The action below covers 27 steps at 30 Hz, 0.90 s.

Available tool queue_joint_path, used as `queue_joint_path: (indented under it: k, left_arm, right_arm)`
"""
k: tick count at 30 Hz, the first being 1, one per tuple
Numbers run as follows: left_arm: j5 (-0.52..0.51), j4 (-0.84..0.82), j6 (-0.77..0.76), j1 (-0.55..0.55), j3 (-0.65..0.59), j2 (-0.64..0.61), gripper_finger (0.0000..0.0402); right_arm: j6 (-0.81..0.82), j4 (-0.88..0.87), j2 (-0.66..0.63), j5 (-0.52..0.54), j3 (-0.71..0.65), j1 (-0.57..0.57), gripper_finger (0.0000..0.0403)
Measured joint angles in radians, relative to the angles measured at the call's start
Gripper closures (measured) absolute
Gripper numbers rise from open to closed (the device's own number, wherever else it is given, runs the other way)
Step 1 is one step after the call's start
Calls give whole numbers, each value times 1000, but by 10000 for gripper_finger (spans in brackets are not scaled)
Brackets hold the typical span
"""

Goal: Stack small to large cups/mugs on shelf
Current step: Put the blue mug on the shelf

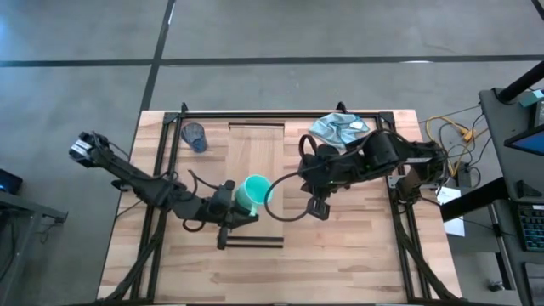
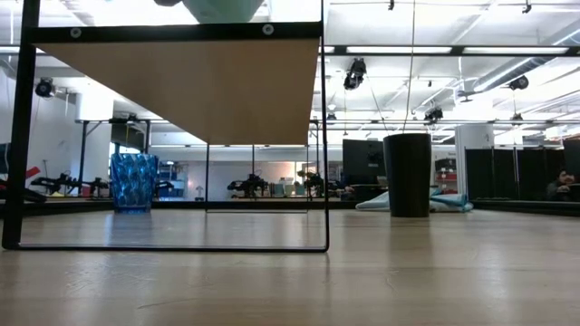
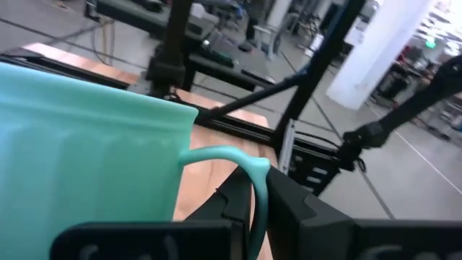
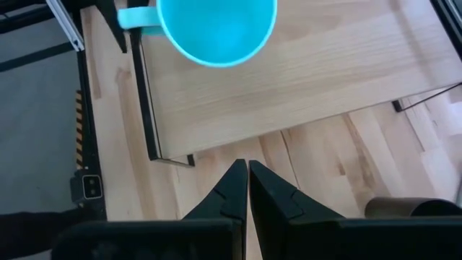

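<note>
Turquoise mug (image 3: 86, 159) sat on shelf (image 4: 303, 79), left gripper (image 1: 228, 197) clamped at handle; right gripper (image 4: 247, 189) closed, empty. Rigid, probably light; handle seemed safest.

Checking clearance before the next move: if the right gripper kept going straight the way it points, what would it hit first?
Probably the tabletop just short of the shelf; the right gripper, fingers shut, points down at it. The turquoise mug sits farther on; depth is unclear.

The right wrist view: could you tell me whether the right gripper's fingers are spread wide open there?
No, the right gripper has its two dark fingers pressed together, empty, above the tabletop beside the shelf.
</note>
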Motion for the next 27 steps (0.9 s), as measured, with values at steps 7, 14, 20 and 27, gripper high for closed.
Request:
queue_joint_path:
  k: [7,14,20,27]
  left_arm:
    - [-66,187,33,-44,-95,-9,394]
    - [-159,324,40,-94,-184,4,394]
    - [-190,519,109,-117,-253,27,394]
    - [-142,585,104,-119,-287,79,394]
  right_arm:
    - [0,0,-12,1,0,0,394]
    - [0,0,-12,1,0,0,394]
    - [1,0,-12,1,0,0,394]
    - [3,0,-12,0,0,0,394]
